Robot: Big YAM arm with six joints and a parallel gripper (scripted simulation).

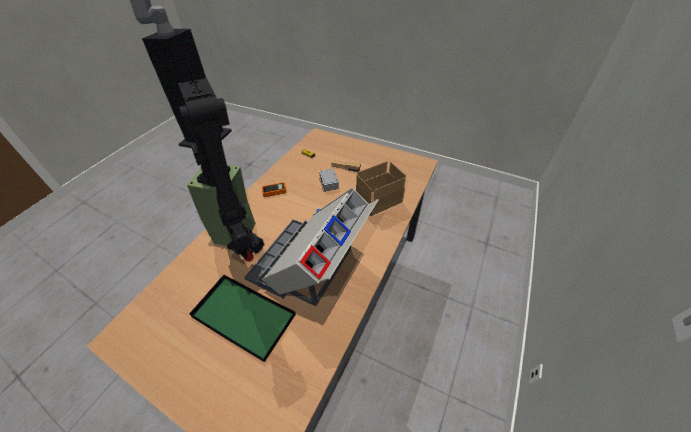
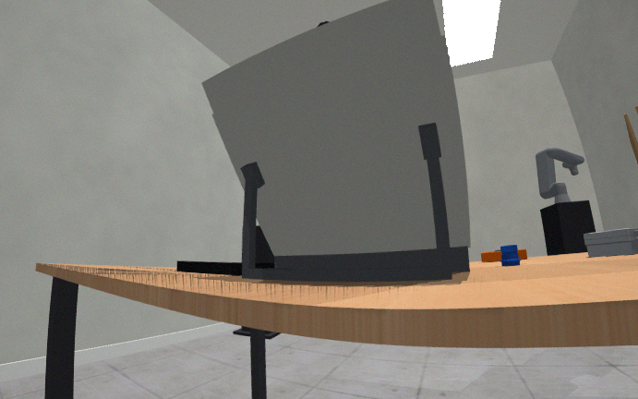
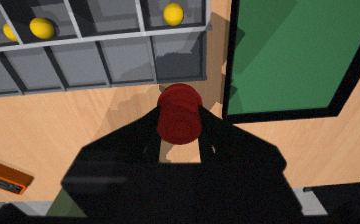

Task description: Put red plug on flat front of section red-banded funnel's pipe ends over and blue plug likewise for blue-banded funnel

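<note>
My gripper (image 3: 179,111) is shut on the red plug (image 3: 179,114) and holds it low over the table, just in front of the flat front part of the end section (image 3: 178,62) nearest the green tray. In the top view the gripper (image 1: 251,253) is beside the row of sections (image 1: 277,248). Yellow marbles (image 3: 173,14) (image 3: 41,27) lie in the deep back parts of some sections. The red-banded funnel (image 1: 315,262) and the blue-banded funnel (image 1: 336,229) sit atop the grey cover. The blue plug (image 2: 509,254) stands on the table. In the exterior view the cover (image 2: 345,143) hides the gripper.
A green tray with a black rim (image 1: 242,317) lies close to the sections' end and also shows in the wrist view (image 3: 291,55). An orange device (image 1: 273,188), a grey box (image 1: 328,180), a cardboard box (image 1: 380,185) and a small yellow item (image 1: 307,153) lie at the far end.
</note>
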